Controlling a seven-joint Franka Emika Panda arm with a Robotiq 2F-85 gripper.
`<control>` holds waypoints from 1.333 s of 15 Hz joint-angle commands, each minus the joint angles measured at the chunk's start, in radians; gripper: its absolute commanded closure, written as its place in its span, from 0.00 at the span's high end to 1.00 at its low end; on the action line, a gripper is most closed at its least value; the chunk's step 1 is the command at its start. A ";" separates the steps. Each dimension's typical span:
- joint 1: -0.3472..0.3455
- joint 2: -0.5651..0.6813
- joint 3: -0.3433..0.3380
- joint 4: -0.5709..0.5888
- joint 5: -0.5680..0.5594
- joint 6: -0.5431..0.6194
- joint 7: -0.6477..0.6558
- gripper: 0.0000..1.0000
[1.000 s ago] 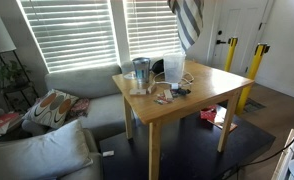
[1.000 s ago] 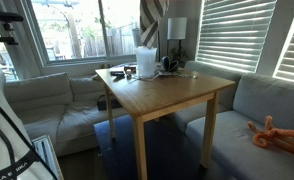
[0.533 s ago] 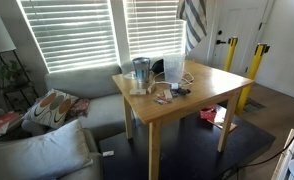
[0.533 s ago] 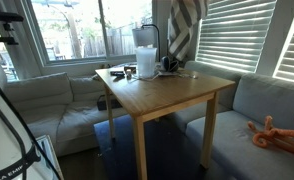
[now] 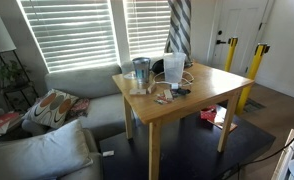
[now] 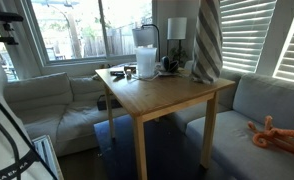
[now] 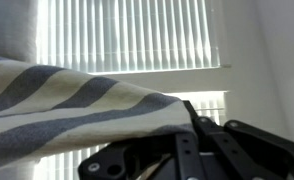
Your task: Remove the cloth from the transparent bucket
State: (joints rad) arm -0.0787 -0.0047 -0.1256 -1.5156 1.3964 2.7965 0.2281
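The striped grey-and-white cloth (image 5: 179,25) hangs long and free from the top of both exterior views, wholly outside the transparent bucket (image 5: 174,68). In an exterior view the cloth (image 6: 207,40) hangs beside the table's far corner, well away from the whitish bucket (image 6: 146,62). In the wrist view my gripper (image 7: 177,120) is shut on the cloth (image 7: 67,100), which drapes over the dark fingers (image 7: 192,125). The gripper itself is above the top edge of both exterior views.
A darker blue-grey container (image 5: 140,72) stands next to the bucket on the wooden table (image 5: 202,95), with small items and cables around them. A lamp (image 6: 176,30) stands behind. Sofas flank the table (image 6: 157,95), and window blinds are close behind.
The hanging cloth has swung sideways away from the bucket toward the blinds and now hangs lower and straighter. The bucket and the table items have not moved.
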 commanded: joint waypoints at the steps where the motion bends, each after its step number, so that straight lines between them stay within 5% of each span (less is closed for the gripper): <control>1: -0.024 -0.133 -0.006 -0.246 -0.137 -0.110 0.141 0.01; 10: -0.173 -0.427 -0.016 -0.690 -0.701 -0.440 0.368 0.01; 13: -0.174 -0.447 -0.028 -0.754 -0.699 -0.372 0.275 0.01; 20: -0.049 -0.340 -0.039 -0.757 -0.560 -0.268 0.031 0.01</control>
State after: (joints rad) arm -0.1814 -0.4026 -0.1534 -2.2773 0.7804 2.4824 0.3939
